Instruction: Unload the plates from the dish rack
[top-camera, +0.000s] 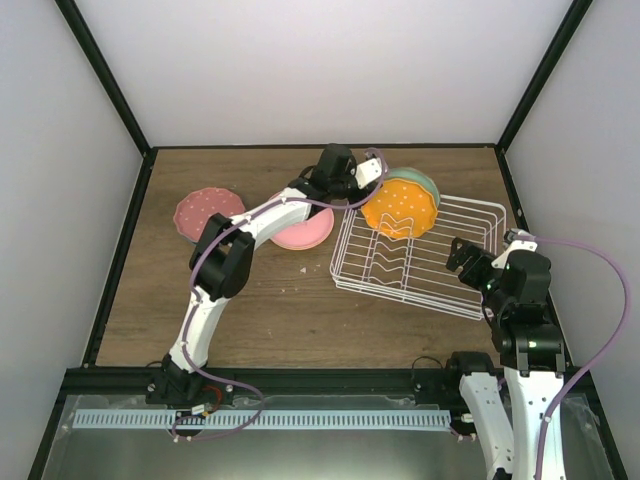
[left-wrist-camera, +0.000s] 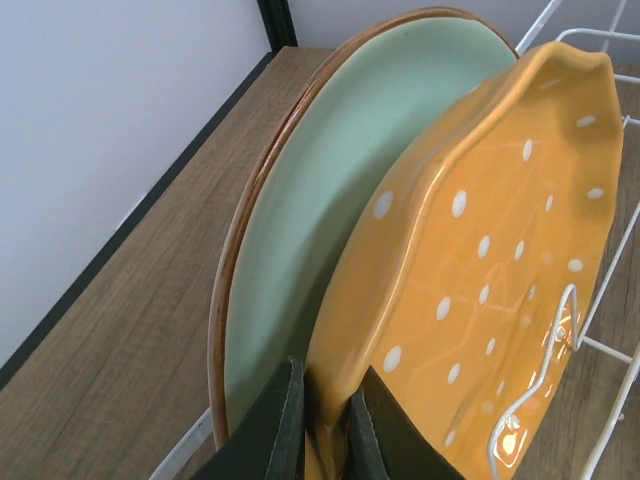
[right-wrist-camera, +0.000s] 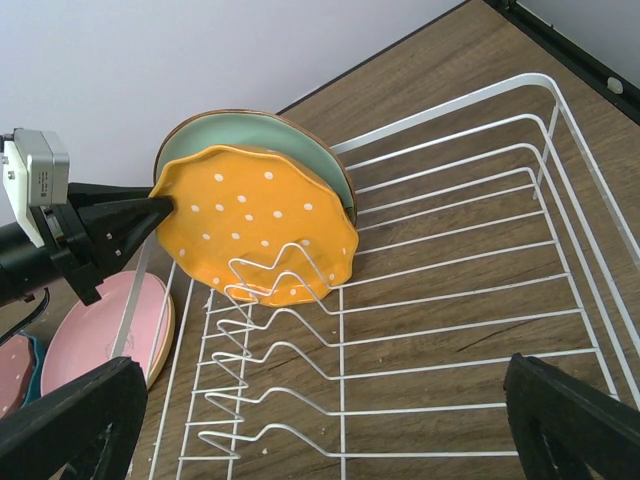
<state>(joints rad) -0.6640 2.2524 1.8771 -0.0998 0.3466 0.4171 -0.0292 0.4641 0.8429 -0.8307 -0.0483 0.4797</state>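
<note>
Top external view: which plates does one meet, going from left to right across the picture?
maroon dotted plate → pink plate → orange dotted plate. The mint green plate overlaps the orange one, so it is left out.

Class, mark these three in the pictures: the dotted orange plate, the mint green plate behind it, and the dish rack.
dotted orange plate (right-wrist-camera: 255, 225): right wrist view, middle of its face.
mint green plate (left-wrist-camera: 310, 200): left wrist view, its bare face.
dish rack (top-camera: 405, 300): top external view, its near rim wire.
</note>
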